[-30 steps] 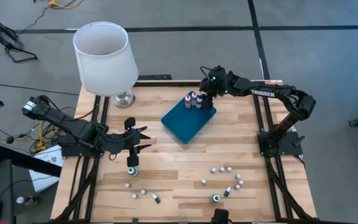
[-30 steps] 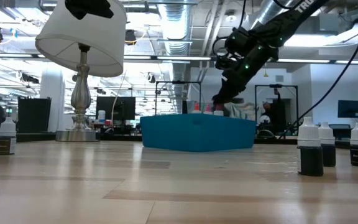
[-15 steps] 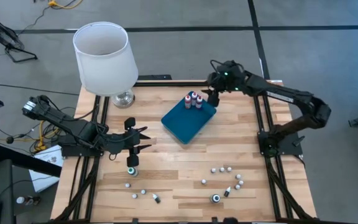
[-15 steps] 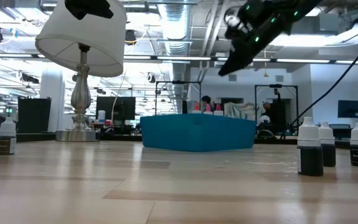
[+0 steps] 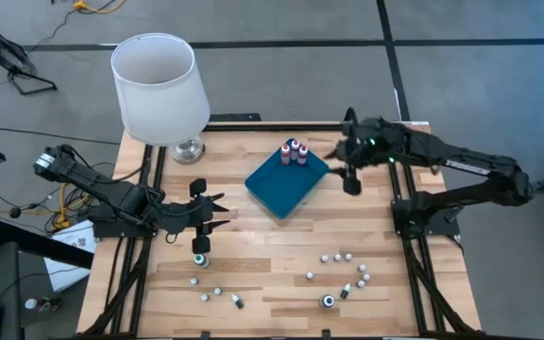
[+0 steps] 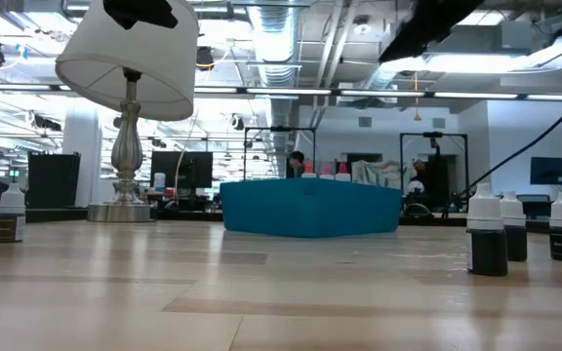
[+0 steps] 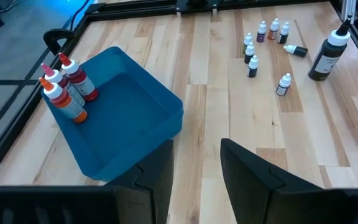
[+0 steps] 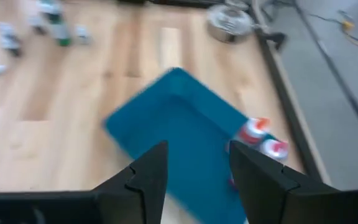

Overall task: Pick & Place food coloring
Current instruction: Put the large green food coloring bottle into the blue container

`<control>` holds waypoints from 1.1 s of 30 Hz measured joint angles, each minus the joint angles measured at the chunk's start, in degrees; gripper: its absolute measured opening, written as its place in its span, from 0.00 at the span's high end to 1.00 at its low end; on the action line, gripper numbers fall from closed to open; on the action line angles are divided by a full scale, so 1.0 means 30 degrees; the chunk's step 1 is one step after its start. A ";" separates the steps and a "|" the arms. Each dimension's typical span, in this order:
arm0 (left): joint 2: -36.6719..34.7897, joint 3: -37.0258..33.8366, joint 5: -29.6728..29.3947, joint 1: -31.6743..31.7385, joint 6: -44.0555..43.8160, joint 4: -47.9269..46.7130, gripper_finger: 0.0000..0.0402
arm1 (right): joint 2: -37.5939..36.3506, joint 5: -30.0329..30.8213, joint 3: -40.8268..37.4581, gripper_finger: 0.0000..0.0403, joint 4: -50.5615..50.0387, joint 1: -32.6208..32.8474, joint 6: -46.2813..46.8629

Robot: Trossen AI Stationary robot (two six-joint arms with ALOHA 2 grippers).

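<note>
Now the right gripper has been lifted off the teal tray toward the counter's right edge, jaws parted and empty (delivery apparently done). Three red-capped food coloring bottles stand in the tray's far corner; others are scattered along the near edge. The left gripper waits, jaws parted.

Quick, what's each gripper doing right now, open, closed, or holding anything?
Left gripper: open, empty, waiting left of the teal tray.
Right gripper: open, empty, just right of the tray.
</note>
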 joint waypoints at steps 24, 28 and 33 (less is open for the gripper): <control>0.0000 0.0000 0.0558 -0.0007 -0.0267 0.0015 0.69 | -0.4351 0.4335 -0.7632 0.71 0.5344 1.2259 0.8333; 0.0000 0.0000 0.0561 -0.0007 -0.0329 0.0036 0.69 | -0.3854 0.5300 -0.8489 0.71 0.6873 1.3916 0.9487; 0.0000 0.0000 0.0710 -0.0007 -0.0415 0.0029 0.69 | -0.2617 0.6570 -0.8660 0.71 0.8451 1.5924 0.9984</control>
